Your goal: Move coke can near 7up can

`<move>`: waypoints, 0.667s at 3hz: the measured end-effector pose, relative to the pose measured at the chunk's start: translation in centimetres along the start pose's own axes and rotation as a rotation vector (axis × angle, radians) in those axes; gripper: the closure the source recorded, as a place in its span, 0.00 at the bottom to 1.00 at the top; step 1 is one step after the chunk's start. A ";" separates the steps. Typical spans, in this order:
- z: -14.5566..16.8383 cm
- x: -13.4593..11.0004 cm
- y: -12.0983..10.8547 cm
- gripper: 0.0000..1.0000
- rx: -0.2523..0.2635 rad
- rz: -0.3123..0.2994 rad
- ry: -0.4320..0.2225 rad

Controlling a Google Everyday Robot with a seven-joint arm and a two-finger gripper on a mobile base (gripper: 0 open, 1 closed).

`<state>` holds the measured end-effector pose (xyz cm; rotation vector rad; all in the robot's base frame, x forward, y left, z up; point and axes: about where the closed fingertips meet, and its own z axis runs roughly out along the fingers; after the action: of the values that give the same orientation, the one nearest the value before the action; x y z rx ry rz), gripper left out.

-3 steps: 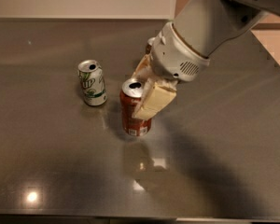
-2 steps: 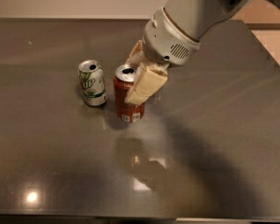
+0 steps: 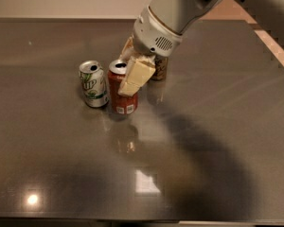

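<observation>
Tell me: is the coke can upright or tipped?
Upright: the coke can stands on the table, silver top up, the tool shut around it.

Red-orange coke can (image 3: 124,103), white-and-green 7up can (image 3: 93,86) — cream claw (image 3: 127,74) around the coke can

The gripper (image 3: 128,75) clasps the coke can (image 3: 116,91) between the 7up can (image 3: 93,84) and a brown can (image 3: 160,70). The nearer table (image 3: 203,169) lies free.

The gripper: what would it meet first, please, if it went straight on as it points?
The gripper is shut on the coke can; going on down-left, it would probably meet the table first.
</observation>
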<state>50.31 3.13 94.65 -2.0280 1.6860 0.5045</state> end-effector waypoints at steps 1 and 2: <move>1.4 0.3 -1.1 1.00 -0.022 -0.003 0.003; 2.4 0.4 -1.7 1.00 -0.030 -0.013 0.009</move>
<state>52.12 4.40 92.58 -2.0644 1.6786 0.5205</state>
